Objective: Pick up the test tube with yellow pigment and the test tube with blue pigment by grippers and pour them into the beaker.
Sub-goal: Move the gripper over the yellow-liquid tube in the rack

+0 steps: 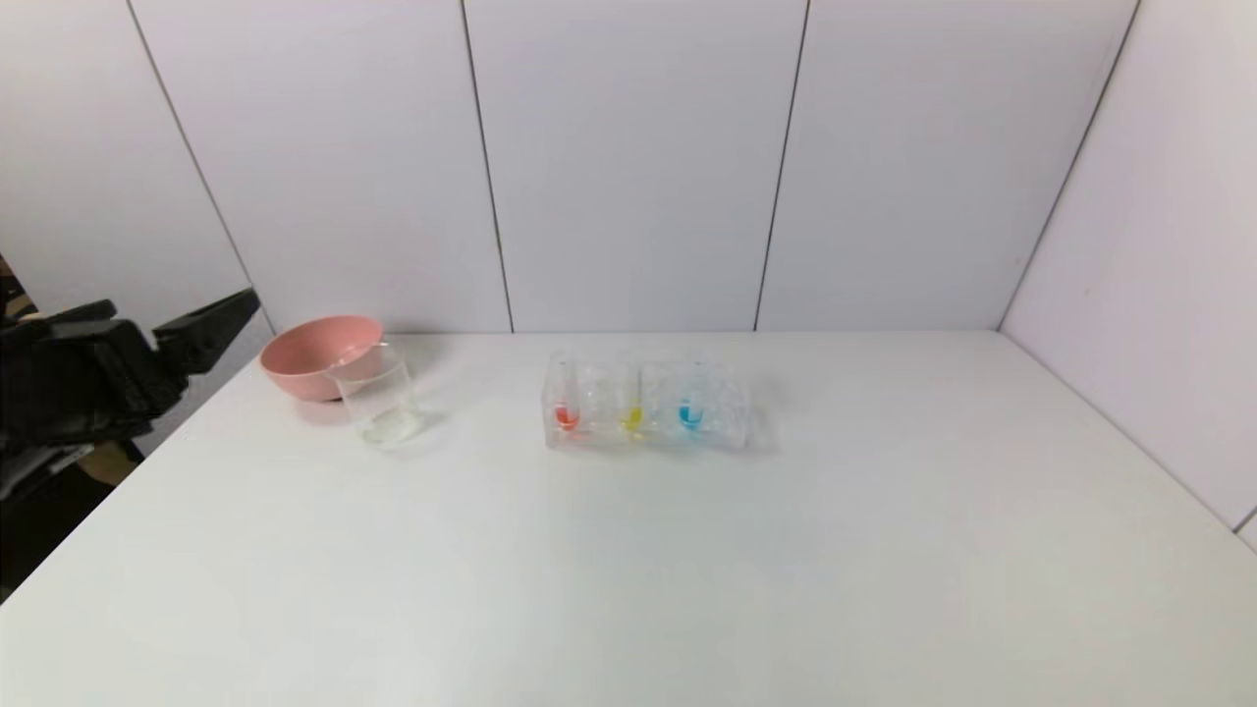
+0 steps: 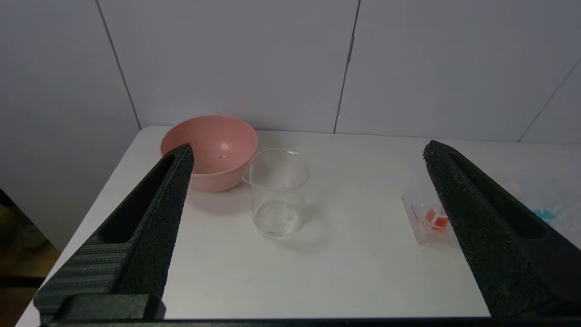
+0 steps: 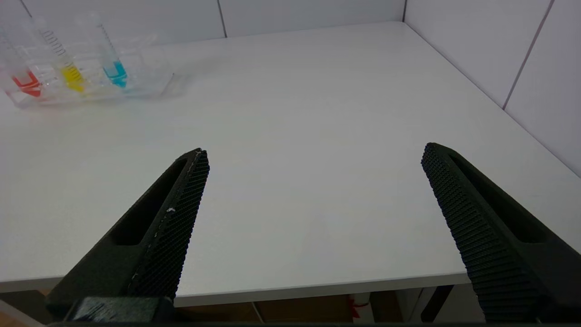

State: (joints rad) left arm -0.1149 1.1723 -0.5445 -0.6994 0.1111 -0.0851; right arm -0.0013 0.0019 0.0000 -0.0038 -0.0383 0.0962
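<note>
I have nothing gripped yet: my left gripper (image 2: pixel 308 156) moves off the bench's (image 1: pixel 687 570) left edge, jaws wide apart, facing the clear glass beaker (image 1: pixel 381 405). My right gripper (image 3: pixel 315 156), jaws equally spread, hangs at the near edge. The yellow-tinted slim tube (image 1: pixel 631 416) and blue-tinted slim tube (image 1: pixel 691 413) stand upright in the clear rack (image 1: pixel 722 432), ready for lifting.

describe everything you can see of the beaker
The beaker is a small clear glass cylinder with a pouring lip on its rim, standing upright on the white table. It looks empty; no coloured liquid shows inside. It sits just in front of the pink bowl, close to it, though whether they touch cannot be told. The tube rack stands apart on its right. No claw touches it.
</note>
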